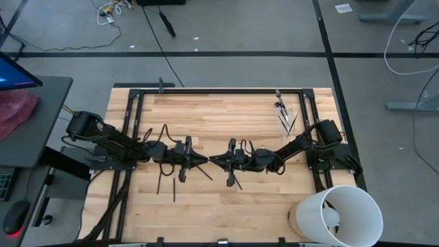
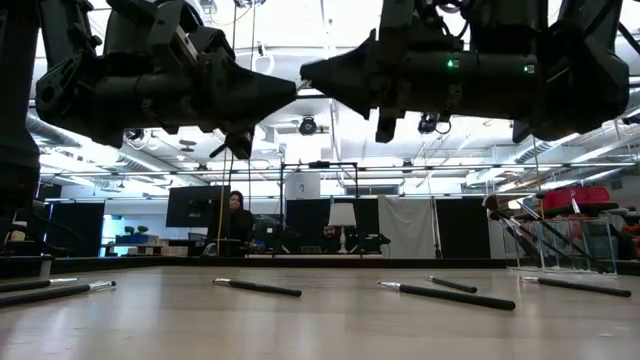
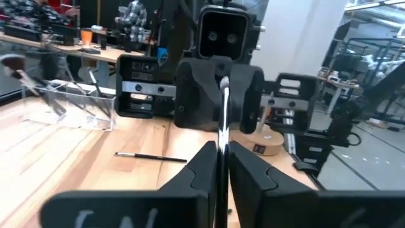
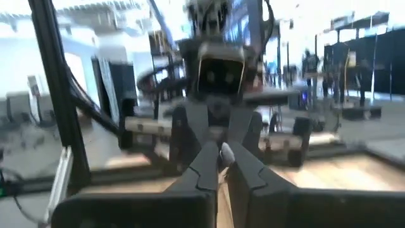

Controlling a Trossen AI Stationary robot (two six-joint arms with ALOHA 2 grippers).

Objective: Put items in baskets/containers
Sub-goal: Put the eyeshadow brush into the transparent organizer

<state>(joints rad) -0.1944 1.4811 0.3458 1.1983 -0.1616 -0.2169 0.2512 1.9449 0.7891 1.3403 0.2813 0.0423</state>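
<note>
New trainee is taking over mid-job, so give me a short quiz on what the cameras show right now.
1. True or false: the clear cup has brushes standing in it.
2. Where do the left gripper and right gripper meet? A: over the middle of the table. B: above the white bucket. C: beside the clear cup.
3. What do both grippers' fingers pinch between them?
Key: 1 true. 2 A. 3 one slim brush, apparently a handover.
</note>
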